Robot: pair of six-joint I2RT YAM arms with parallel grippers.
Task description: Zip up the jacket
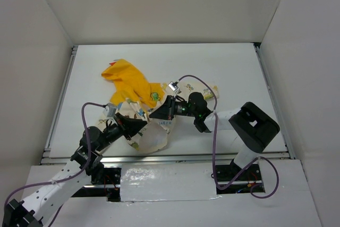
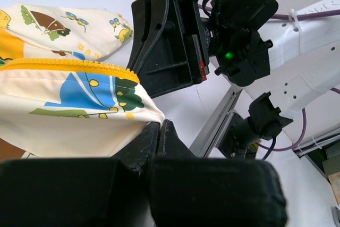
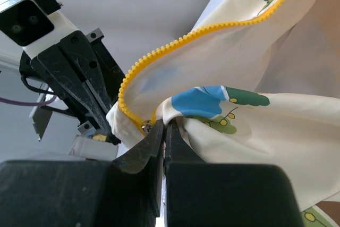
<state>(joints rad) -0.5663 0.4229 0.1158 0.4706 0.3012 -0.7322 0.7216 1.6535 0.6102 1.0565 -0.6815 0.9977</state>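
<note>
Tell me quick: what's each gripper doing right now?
Left gripper: closed, pinching a bottom corner of the jacket.
Right gripper: closed, pinching the jacket at the lower end of its yellow zipper.

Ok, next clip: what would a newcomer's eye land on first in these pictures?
The cream cartoon-print fabric jacket with its bright yellow hood lies crumpled in the middle of the white table. At its near edge the left gripper is shut on a cream hem corner, nose to nose with the right gripper, shut on the fabric where the yellow zipper teeth end.
</note>
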